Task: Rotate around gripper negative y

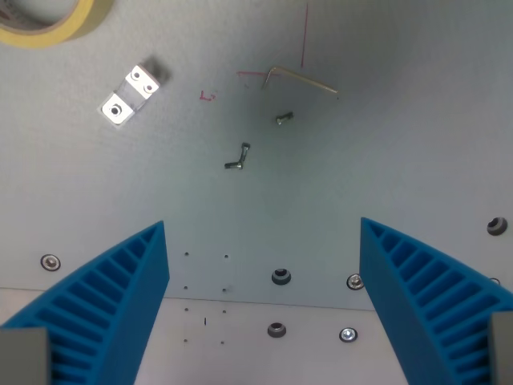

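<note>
My gripper (263, 228) is open and empty, its two blue ribbed fingers (120, 297) rising from the bottom corners of the wrist view. It hangs above a grey metal table (385, 160). Between and beyond the fingers lie a small bolt (284, 118) and a small bent metal piece (237, 157). A hex key (300, 79) lies farther up. None of these touches the fingers.
A metal angle bracket (131, 94) lies at the upper left. A roll of yellow tape (56, 20) sits at the top left corner. Red pen marks (304, 36) cross the table top. Screws and bolt heads (280, 277) dot the plate seam near the bottom.
</note>
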You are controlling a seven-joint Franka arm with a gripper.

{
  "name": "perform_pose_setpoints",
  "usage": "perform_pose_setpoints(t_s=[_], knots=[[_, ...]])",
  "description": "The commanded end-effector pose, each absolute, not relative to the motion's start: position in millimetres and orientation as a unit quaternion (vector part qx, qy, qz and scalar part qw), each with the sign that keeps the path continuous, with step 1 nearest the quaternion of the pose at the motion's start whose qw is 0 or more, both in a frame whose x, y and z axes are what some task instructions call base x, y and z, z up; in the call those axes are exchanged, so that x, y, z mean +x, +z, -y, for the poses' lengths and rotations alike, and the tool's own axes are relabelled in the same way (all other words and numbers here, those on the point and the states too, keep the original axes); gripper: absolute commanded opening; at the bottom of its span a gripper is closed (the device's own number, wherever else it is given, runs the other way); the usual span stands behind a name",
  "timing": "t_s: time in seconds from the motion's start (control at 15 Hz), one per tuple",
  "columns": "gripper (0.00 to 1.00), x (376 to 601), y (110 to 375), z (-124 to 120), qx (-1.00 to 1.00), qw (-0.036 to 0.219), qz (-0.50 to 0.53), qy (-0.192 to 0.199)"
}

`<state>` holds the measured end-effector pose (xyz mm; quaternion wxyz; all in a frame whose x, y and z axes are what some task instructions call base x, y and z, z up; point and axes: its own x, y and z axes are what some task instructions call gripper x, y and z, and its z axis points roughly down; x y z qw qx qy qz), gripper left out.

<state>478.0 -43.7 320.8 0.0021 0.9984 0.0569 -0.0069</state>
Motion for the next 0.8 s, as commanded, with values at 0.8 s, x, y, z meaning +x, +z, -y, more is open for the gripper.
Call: perform_pose_setpoints(t_s=[0.8], knots=[[1.0,477.9,323.3,43.8,0.995,0.007,-0.056,-0.084]])
